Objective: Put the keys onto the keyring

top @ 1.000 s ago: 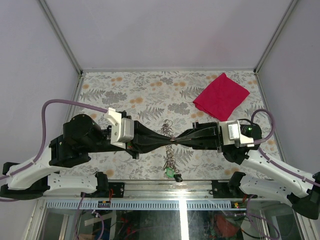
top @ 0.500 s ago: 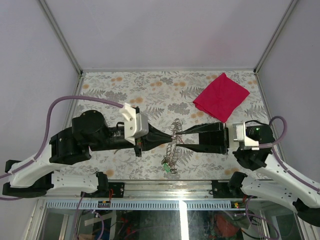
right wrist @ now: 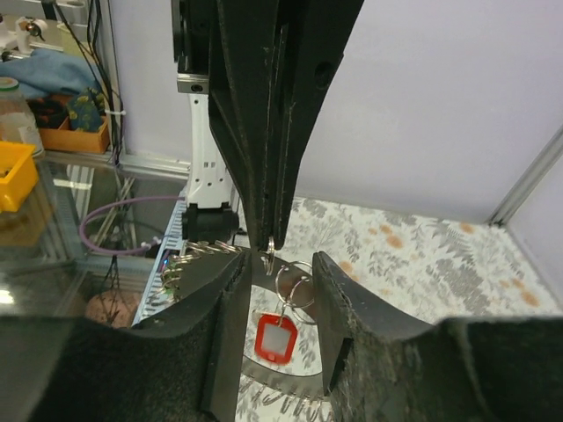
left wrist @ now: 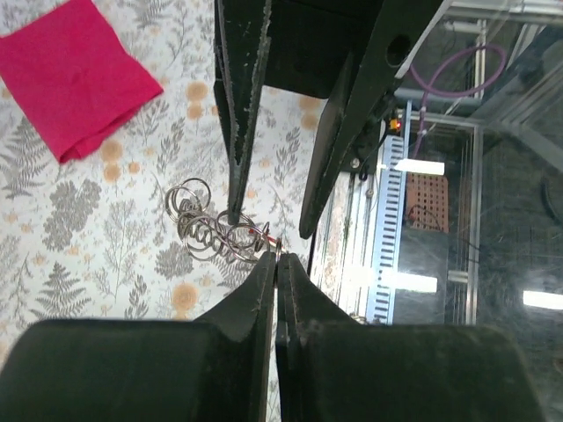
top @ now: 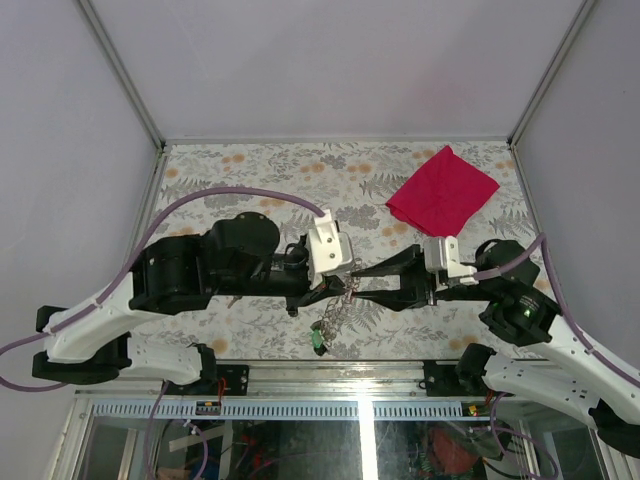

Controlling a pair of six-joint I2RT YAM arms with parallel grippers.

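Note:
A bunch of linked metal rings, the keyring [top: 333, 311], hangs in the air between the two arms, with a small green tag [top: 316, 343] at its low end. My left gripper [top: 346, 284] is shut on one ring at the top of the bunch [left wrist: 211, 230]. My right gripper [top: 359, 285] faces it, open, one finger on each side of that pinched ring [right wrist: 293, 280] without touching it. Below the rings dangles a red-framed piece [right wrist: 275, 338] with a pale middle. I cannot tell whether it is one of the keys. No other key stands out.
A folded red cloth [top: 443, 192] lies at the back right of the floral table top [top: 250, 180]. The metal frame rail [top: 330, 372] runs along the near edge, just below the hanging tag.
The right gripper has opened and let go of the rings. The left arm has swung its wrist to the right and turned, holding the bunch; the green tag has drifted left.

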